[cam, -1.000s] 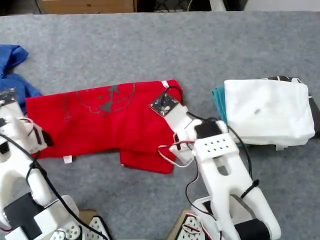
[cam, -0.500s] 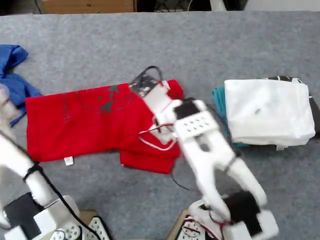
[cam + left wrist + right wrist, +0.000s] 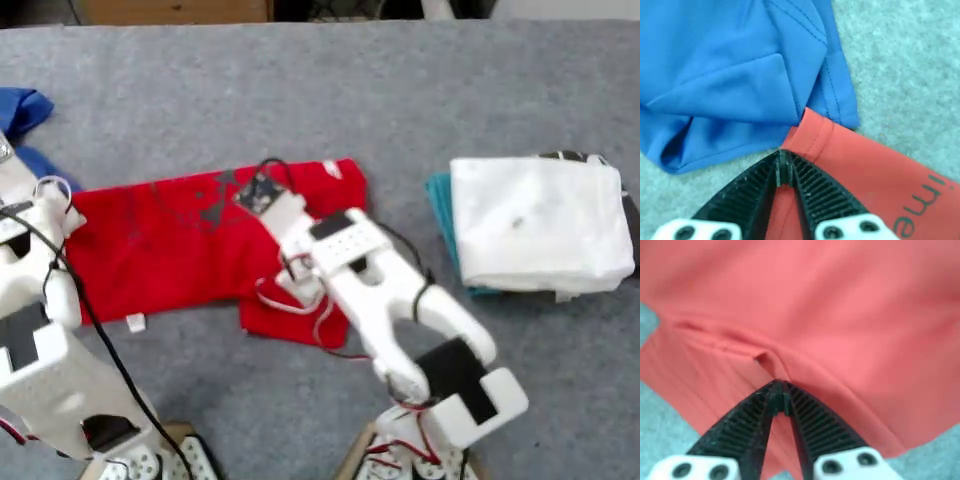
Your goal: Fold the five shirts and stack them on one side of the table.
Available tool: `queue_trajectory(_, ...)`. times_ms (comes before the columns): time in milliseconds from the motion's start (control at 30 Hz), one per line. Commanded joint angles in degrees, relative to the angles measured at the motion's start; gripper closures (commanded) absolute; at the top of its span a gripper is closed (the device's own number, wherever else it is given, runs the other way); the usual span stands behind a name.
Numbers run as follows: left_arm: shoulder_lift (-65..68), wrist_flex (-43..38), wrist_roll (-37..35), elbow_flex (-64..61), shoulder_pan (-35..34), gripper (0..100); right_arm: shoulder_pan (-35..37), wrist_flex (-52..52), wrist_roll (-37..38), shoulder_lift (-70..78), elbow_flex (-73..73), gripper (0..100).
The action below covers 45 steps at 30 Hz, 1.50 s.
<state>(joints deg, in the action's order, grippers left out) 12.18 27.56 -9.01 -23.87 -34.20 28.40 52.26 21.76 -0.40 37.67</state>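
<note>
A red shirt (image 3: 170, 245) lies spread across the middle-left of the grey table, its lower right part folded under. My left gripper (image 3: 60, 203) sits at the shirt's far left corner; the left wrist view shows the left gripper (image 3: 784, 167) shut on the red hem (image 3: 810, 135), right beside the crumpled blue shirt (image 3: 730, 75). My right gripper (image 3: 260, 198) is over the shirt's lower right part. In the right wrist view the right gripper (image 3: 779, 395) is shut on a small pucker of the red shirt (image 3: 840, 315). The blue shirt (image 3: 22, 110) lies at the far left edge.
A stack of folded shirts stands at the right: a white one (image 3: 535, 225) on top, a teal one (image 3: 440, 200) and a dark one (image 3: 570, 157) beneath. Bare grey table (image 3: 300, 90) stretches behind the red shirt.
The right arm has swung left, from the red shirt's right edge to its lower right part. The left arm has shifted to the shirt's left corner. The shirt's outline is nearly unchanged.
</note>
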Motion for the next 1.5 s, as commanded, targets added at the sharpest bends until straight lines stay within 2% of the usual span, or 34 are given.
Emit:
queue_trajectory(0, 0.18, -1.76, -0.35, 1.1, -0.4, 97, 0.88, 0.44, -0.18, -6.02, 2.95, 98.6)
queue_trajectory(167, 0.26, -1.76, -0.7, 1.36, -0.66, 97, 4.57, -2.29, 0.0, -12.44, 12.62, 98.6)
queue_trajectory(333, 0.44, -1.76, -0.44, 1.1, -0.66, 97, 15.12, -1.76, 0.0, -18.95, 18.77, 98.6)
queue_trajectory(400, 1.23, -1.85, -0.35, 0.84, -0.75, 97, 16.7, -0.18, 0.0, -21.58, 19.03, 98.6)
queue_trajectory(467, 1.93, -1.85, -0.26, 1.1, -1.01, 97, 15.82, 1.23, 0.79, -23.69, 17.8, 98.6)
queue_trajectory(733, 2.29, -1.76, -0.35, 1.36, -1.63, 97, 1.85, 5.71, 3.16, -22.9, 0.92, 98.6)
queue_trajectory(1067, 2.37, -1.76, -0.35, 1.54, -1.63, 97, 1.41, 0.18, 2.73, -3.3, -2.95, 98.6)
queue_trajectory(1233, 2.37, -1.76, -0.35, 1.54, -1.63, 97, 8.26, 4.13, 2.81, -5.85, 0.48, 98.6)
queue_trajectory(1367, 2.46, -1.76, -0.35, 1.54, -1.63, 97, 16.79, 0.97, 2.73, -10.15, 6.99, 98.6)
queue_trajectory(1467, 2.46, -1.76, -0.35, 1.54, -1.63, 97, 18.02, -1.58, 2.73, -11.12, 9.71, 98.6)
